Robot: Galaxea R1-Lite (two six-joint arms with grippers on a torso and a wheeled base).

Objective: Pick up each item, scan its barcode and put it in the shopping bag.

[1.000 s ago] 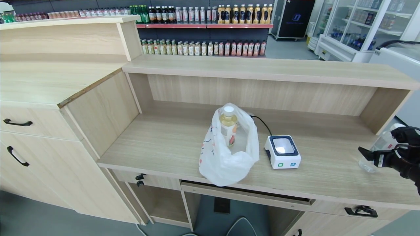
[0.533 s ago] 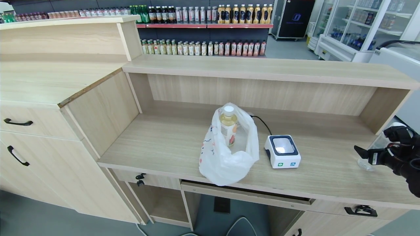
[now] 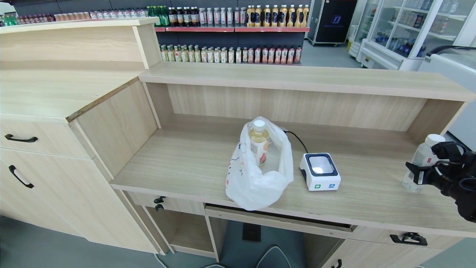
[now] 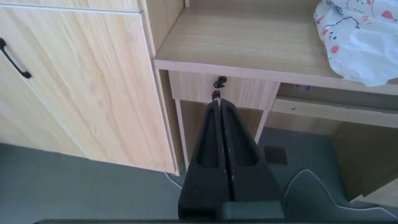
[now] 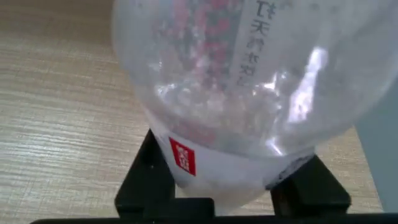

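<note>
Clear bottle (image 3: 417, 163) upright, cap uppermost (a slight lean), clamped in right gripper (image 3: 427, 165); left gripper (image 4: 222, 107) closed, empty.

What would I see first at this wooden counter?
A white plastic shopping bag sits midway along the light wooden counter, a white-capped bottle of yellow drink upright inside. Right of it is a white box-shaped scanner with a dark glass top. At the counter's far right, the black right pincer grips a clear plastic bottle with a white cap.
</note>
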